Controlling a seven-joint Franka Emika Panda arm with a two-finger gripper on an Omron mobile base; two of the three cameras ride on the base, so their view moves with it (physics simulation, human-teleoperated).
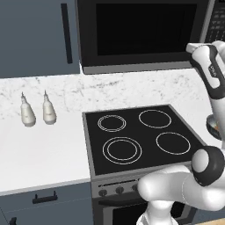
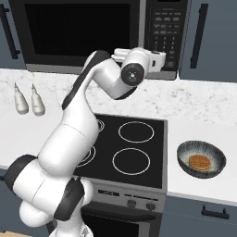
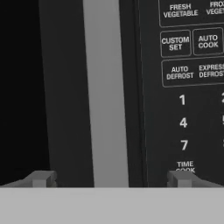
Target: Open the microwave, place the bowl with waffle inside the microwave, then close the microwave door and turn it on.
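- Tool (image 3: 111,178) fully spread and holding nothing, its two small grey tips (image 3: 40,178) standing wide apart, raised in front of the microwave (image 2: 99,34) at the seam between the door and the button panel (image 3: 186,87).
- Between the tips, in the hand view, runs a pale grey upright strip (image 3: 105,92), which looks like the door's edge or handle; the wide spread seems meant to straddle it for a pull.
- Microwave door (image 1: 143,30) shut, its dark glass window flush with the black front, so the first step of the task is not yet done.
- Bowl (image 2: 202,159) on the white desk (image 1: 39,149), just right of the stovetop (image 2: 127,146) and near the desk's front edge, well below and to the right of the tool.
- Waffle (image 2: 200,162) lying flat in the bowl, brown-orange and round, ready to be carried once the door is open.
- White arm (image 2: 76,125) rising over the stovetop's left side, leaving the bowl's corner unobstructed.
- Two pale bottles (image 1: 27,112) upright side by side toward the desk's back left, well apart from the bowl and out of the working path.
- Blue-grey cabinet door (image 1: 37,37) with a black bar handle left of the microwave.
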